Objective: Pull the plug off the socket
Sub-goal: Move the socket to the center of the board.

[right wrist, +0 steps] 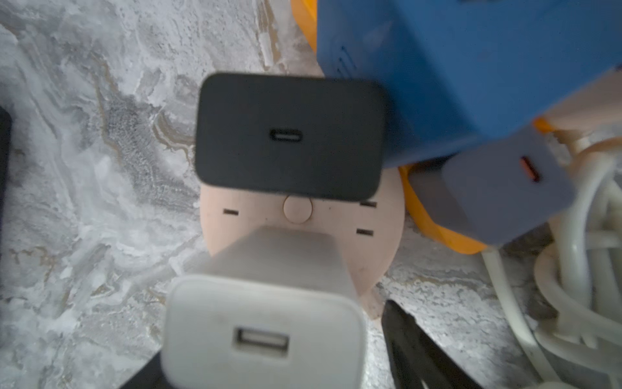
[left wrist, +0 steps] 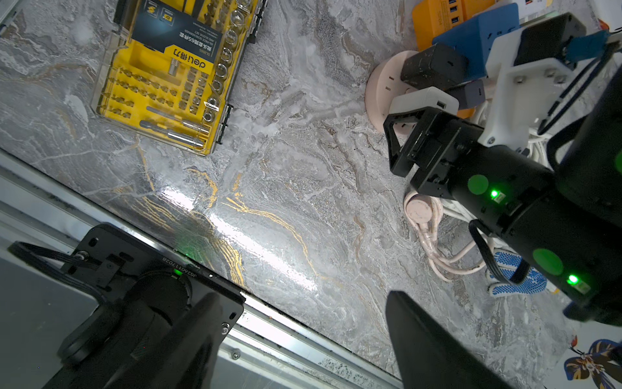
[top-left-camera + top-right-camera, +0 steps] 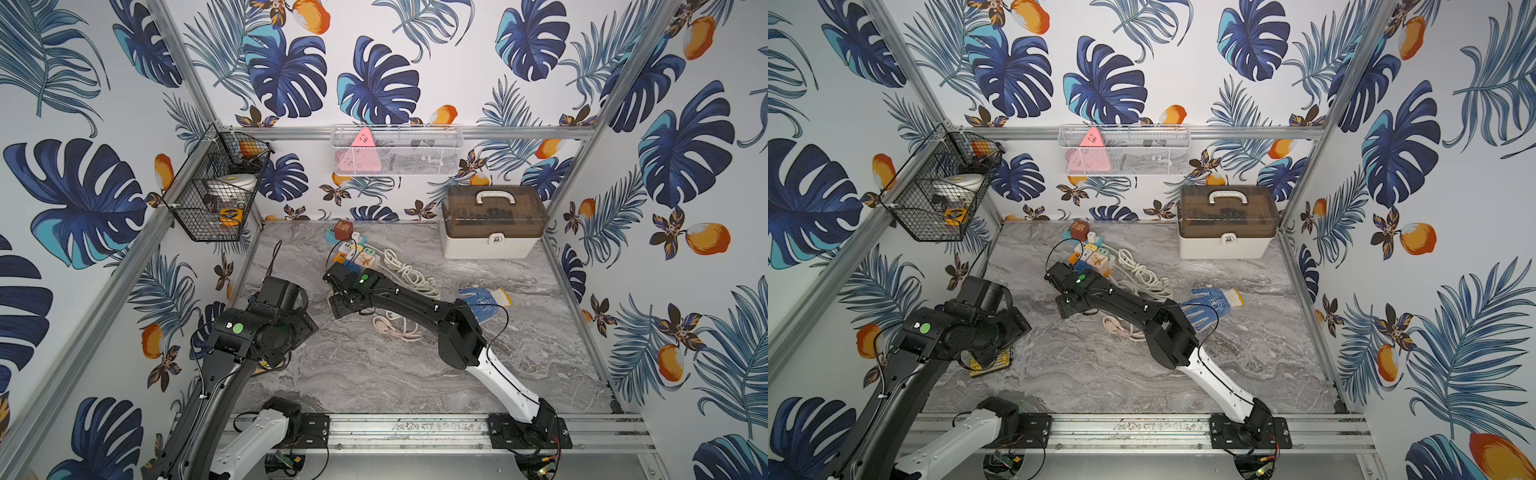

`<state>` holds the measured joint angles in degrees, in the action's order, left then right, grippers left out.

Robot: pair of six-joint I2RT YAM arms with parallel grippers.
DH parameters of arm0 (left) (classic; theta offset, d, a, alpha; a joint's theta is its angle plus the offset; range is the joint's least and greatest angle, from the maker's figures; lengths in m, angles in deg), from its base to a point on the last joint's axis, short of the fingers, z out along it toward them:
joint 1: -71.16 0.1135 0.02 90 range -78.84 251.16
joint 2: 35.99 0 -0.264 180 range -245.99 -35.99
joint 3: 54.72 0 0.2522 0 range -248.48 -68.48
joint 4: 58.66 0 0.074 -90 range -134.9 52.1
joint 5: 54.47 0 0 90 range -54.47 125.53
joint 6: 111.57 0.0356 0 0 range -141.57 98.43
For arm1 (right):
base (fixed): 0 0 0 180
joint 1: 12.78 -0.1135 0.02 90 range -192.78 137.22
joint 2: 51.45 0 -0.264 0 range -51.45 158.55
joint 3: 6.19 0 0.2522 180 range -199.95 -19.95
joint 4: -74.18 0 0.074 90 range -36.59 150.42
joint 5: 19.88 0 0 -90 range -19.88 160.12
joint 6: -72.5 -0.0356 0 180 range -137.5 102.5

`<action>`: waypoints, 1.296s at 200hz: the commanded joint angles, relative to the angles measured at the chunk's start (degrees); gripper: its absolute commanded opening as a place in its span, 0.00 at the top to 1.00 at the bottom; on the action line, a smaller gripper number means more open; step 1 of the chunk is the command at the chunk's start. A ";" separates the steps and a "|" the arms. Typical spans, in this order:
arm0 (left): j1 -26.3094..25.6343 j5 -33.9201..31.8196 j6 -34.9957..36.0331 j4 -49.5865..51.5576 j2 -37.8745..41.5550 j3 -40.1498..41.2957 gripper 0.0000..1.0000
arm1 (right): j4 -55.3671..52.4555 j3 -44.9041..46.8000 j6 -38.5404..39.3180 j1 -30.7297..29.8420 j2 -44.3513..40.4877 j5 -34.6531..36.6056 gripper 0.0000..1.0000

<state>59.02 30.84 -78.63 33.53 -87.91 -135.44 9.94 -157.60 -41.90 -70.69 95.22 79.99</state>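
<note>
So the round pink socket (image 1: 303,215) sat flat on the marble surface (image 3: 415,374) with two plugs still pushed into its top. There was a black plug (image 1: 289,134), a white plug (image 1: 262,336) with a USB port, and a grey-blue plug (image 1: 505,188) on an orange socket beside the pink one. The right gripper (image 2: 415,116) hovered right over the socket, fingers (image 1: 404,336) spread either side of the white plug. A sliver of marble showed between one finger and the plug, so it wasn't clamped on it. A blue cube strip (image 1: 471,67) sat just beside the socket, and so did some coiled white cords (image 1: 572,303). The left gripper (image 2: 304,303) was well away from the socket, fingers wide apart on nothing. A yellow bit case (image 2: 168,74) also lay well apart from the socket.
</note>
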 commanded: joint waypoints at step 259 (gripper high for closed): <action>0.02 13.83 3.69 -16.20 -5.84 16.54 0.33 | 15.62 39.32 0.67 -4.69 -24.60 0.37 0.67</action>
<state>59.02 41.90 -76.72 22.45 -91.87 -120.90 19.68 -124.51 -41.64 -73.81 74.94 80.29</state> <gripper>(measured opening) 0.696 0.499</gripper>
